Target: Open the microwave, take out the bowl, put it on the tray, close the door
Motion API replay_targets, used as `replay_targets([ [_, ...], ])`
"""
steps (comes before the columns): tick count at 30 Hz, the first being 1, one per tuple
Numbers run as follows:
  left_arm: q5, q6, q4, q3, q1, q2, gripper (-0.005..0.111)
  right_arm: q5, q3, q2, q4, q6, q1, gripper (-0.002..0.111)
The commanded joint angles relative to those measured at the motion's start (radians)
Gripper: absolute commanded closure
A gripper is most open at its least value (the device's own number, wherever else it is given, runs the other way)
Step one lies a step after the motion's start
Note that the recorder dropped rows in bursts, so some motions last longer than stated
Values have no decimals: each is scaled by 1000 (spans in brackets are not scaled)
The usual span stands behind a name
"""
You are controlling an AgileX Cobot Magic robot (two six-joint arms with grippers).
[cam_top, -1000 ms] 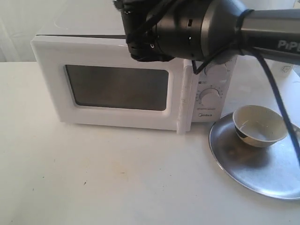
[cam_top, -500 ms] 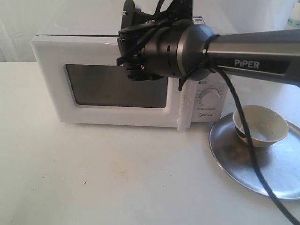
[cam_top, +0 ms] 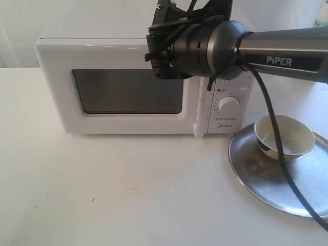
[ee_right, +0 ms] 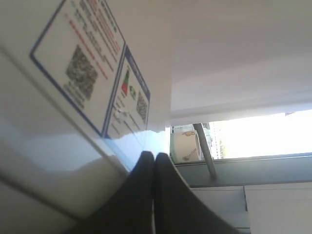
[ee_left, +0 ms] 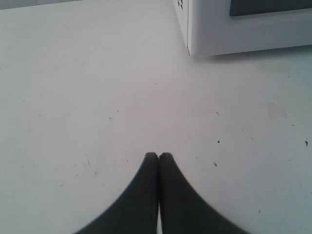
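The white microwave (cam_top: pixel 56 66) stands at the back of the table with its door (cam_top: pixel 128 97) flush against the front and the bar handle (cam_top: pixel 199 110) beside the dials. The cream bowl (cam_top: pixel 292 134) sits upright on the silver tray (cam_top: pixel 266 179) at the right. My right arm's wrist (cam_top: pixel 200 46) hangs in front of the microwave's upper right; its gripper (ee_right: pixel 154 157) is shut and empty, next to the stickers (ee_right: pixel 87 63) on top. My left gripper (ee_left: pixel 159 157) is shut and empty, well above the bare table, out of the exterior view.
The white table (cam_top: pixel 128 195) stretches in front of the microwave. A black cable (cam_top: pixel 271 128) from the right arm hangs across the bowl and tray. A microwave corner (ee_left: pixel 190 48) shows in the left wrist view. A window ledge with a mug (ee_right: pixel 185 145) lies behind.
The door went from slightly ajar to flush shut. The right arm's wrist swung left, then back right and upward, with the cable shifting across the bowl.
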Motion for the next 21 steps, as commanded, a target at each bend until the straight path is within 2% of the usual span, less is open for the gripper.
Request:
replay_targets([
  [1, 2, 0, -8, -3, -3, -2, 107, 46, 47, -35, -74, 40, -49, 108],
  [12, 2, 0, -8, -3, -3, -2, 107, 59, 282, -360, 51, 43, 39, 108],
  [17, 2, 0, -8, -3, -3, -2, 107, 46, 406, -571, 207, 110, 113, 108],
  [21, 2, 0, -8, -3, -3, -2, 107, -86, 513, -708, 403, 115, 166, 108],
])
